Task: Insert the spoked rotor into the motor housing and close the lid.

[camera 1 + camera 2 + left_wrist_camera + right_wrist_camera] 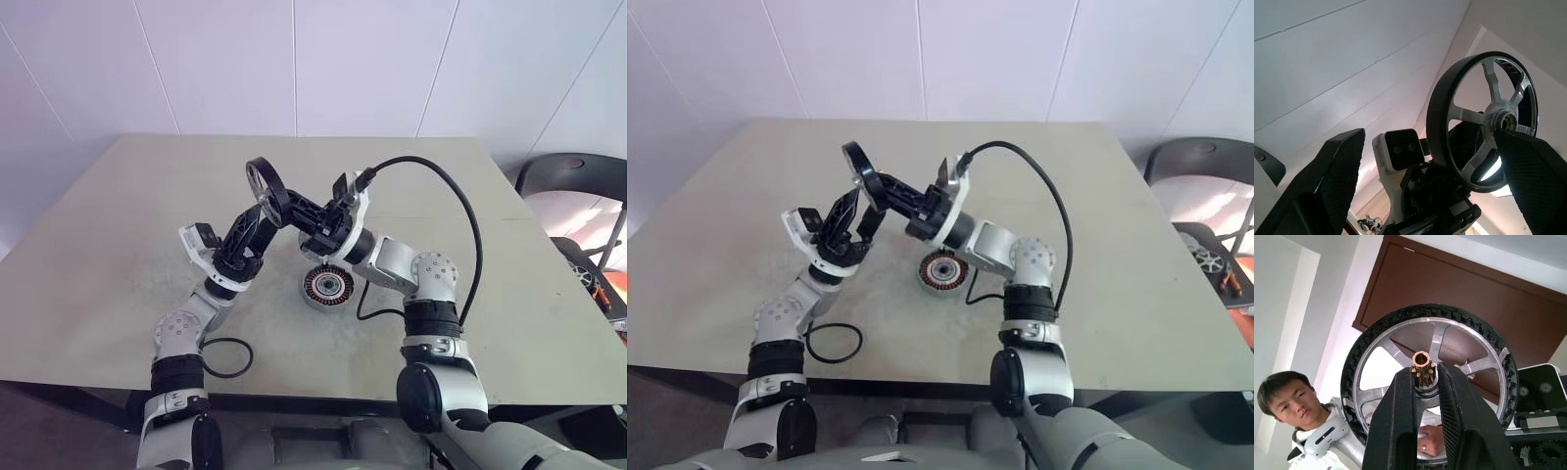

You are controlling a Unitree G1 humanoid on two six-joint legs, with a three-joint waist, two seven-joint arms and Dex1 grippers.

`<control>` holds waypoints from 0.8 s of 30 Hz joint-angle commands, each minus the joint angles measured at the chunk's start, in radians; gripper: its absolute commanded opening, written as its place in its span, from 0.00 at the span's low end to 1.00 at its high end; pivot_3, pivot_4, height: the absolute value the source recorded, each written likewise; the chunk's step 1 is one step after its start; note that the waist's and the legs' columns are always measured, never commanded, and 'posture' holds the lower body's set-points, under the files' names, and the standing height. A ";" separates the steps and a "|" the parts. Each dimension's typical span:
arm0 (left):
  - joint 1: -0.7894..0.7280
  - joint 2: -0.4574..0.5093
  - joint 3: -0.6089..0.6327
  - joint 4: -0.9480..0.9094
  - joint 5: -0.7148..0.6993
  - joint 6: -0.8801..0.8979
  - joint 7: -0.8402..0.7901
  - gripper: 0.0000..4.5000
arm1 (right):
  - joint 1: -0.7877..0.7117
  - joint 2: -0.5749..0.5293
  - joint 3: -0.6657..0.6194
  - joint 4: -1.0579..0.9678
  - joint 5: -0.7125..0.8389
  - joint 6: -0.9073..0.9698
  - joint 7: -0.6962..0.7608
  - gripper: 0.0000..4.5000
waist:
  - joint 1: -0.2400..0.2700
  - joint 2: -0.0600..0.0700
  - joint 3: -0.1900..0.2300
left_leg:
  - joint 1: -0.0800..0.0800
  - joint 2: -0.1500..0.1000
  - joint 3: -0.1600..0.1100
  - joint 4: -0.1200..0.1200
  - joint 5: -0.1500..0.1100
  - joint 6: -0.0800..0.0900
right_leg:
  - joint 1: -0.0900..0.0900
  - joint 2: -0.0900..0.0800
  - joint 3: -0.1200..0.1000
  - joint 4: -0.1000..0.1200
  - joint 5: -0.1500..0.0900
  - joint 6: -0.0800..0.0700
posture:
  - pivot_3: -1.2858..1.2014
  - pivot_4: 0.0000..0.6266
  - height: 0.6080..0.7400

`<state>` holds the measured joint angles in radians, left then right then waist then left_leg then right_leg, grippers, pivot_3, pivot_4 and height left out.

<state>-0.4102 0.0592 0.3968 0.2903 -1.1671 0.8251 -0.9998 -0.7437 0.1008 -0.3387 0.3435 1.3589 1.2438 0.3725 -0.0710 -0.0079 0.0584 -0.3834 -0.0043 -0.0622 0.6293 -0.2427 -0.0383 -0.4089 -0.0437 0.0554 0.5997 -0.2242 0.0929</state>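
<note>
Holding the spoked rotor (265, 182) up in the air, the right pincer (1426, 382) is clamped on the little toothed shaft at the middle of the wheel, with one black finger on each side of it. The left pincer (257, 223) has its fingers wide apart and holds nothing; it sits just beside the wheel, and one finger looks very near the hub, though I cannot tell if it touches. The motor housing (327, 288) rests on the tabletop (118, 245) below the two arms, with its copper ring facing up. The grip is on a very thin part, so the wheel could spin or tip in the fingers, and then it could slip out and drop onto the tabletop. If the left pincer shuts on the rim at a bad angle, it could twist the wheel out of the right grip. The wheel now stands on its edge, so it must be turned flat before it goes down, or it will land crooked and jam on the copper ring. A black cable (441, 186) loops over the right arm and could snag. A person (1288, 396) watches from close by.
</note>
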 commanded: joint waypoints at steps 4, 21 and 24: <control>-0.033 0.001 -0.005 -0.055 -0.034 0.011 -0.005 0.95 | -0.005 0.010 -0.001 0.005 0.017 -0.007 -0.007 0.07 | 0.000 0.000 0.000 | 0.000 0.000 0.000 0.000 0.000 0.000 | 0.000 0.000 0.000 0.000 0.000 0.000 | 0.52 0.00 1.00; -0.036 -0.009 0.012 -0.098 -0.089 0.026 0.033 0.05 | 0.001 0.016 0.002 0.017 0.032 -0.002 -0.012 0.07 | 0.000 0.000 0.000 | 0.000 0.000 0.000 0.000 0.000 0.000 | 0.000 0.000 0.000 0.000 0.000 0.000 | 0.52 0.00 1.00; -0.031 -0.009 0.007 -0.110 -0.080 0.021 0.038 0.05 | 0.003 0.017 0.004 0.010 0.032 -0.004 -0.004 0.07 | 0.000 0.000 0.000 | 0.000 0.000 0.000 0.001 0.000 0.000 | 0.000 0.000 0.000 0.000 0.000 0.000 | 0.52 0.00 1.00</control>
<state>-0.4159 0.0561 0.4093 0.2585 -1.2130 0.8595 -0.9459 -0.7406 0.1057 -0.3370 0.3571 1.3789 1.2484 0.3695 -0.0708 -0.0079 0.0583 -0.3835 -0.0044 -0.0622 0.6299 -0.2426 -0.0383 -0.4087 -0.0436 0.0555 0.5999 -0.2241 0.0930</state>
